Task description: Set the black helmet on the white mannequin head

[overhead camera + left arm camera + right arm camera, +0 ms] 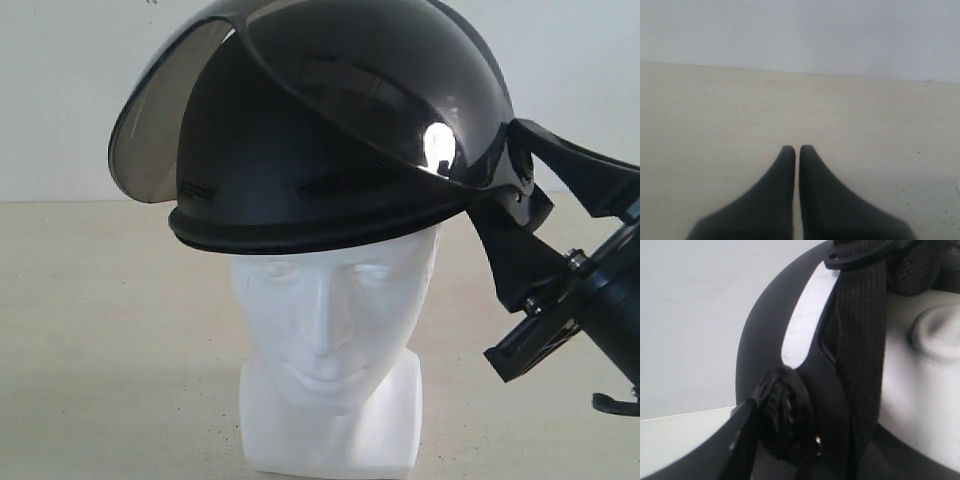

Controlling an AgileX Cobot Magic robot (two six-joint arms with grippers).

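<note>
The black helmet [300,150] sits on top of the white mannequin head [325,320], tilted, with its smoky visor [150,130] flipped up. The face and squarish base show below the rim. My right gripper [520,195] is shut on the helmet's right side, at the visor pivot. In the right wrist view the pivot knob [787,420] lies between the jaws, one finger [742,440] against it. The chin strap [860,340] hangs beside the mannequin's ear [935,335]. My left gripper [797,149] is shut on nothing, above bare table, away from the helmet.
The mannequin stands on a pale beige table [100,350] before a plain white wall [60,90]. The right arm's black wrist [610,300] fills the right edge of the exterior view. The left arm is outside the exterior view.
</note>
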